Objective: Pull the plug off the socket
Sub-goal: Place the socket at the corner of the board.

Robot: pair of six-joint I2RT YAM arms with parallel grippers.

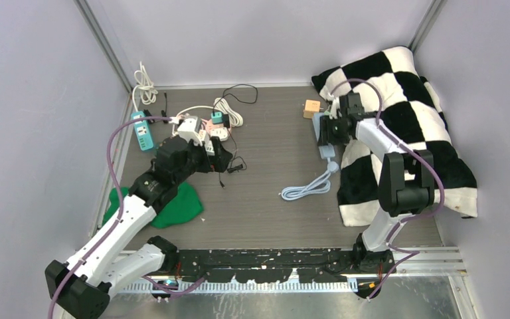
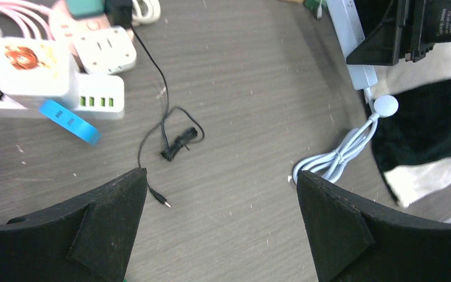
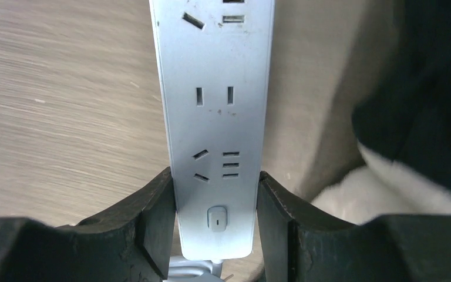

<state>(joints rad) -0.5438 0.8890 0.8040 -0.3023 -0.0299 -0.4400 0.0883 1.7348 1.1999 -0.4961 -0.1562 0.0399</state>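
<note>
Nearest our bases lies a crumpled green cloth point(image 1: 172, 206), and to its right a coiled pale grey cord point(image 1: 305, 189) rests on the wood-grain tabletop point(image 2: 252, 88). Just past the cloth the left gripper point(image 2: 220, 179) hangs released, its black fingers spread wide above a loose thin black cable point(image 2: 164, 126) and touching nothing.

Farther on, the cord runs up to a long pale grey-white plastic power strip point(image 3: 214, 106). The right gripper point(image 3: 214, 200) is clenched across its switch end, one finger on each long edge. Every socket that wrist camera shows is empty.

At the strip's far end sits a small tan block point(image 1: 312, 107), which we take to be the plug. It is no longer seated in a socket. Beyond lie a cluster of white adapters point(image 1: 199, 126) on the left and a black-and-white chequered blanket point(image 1: 412, 113) on the right.

To do this step well, we should keep the right grasp firm, carrying the strip above the tabletop. Then we lower the strip to the tabletop and open the right gripper.
</note>
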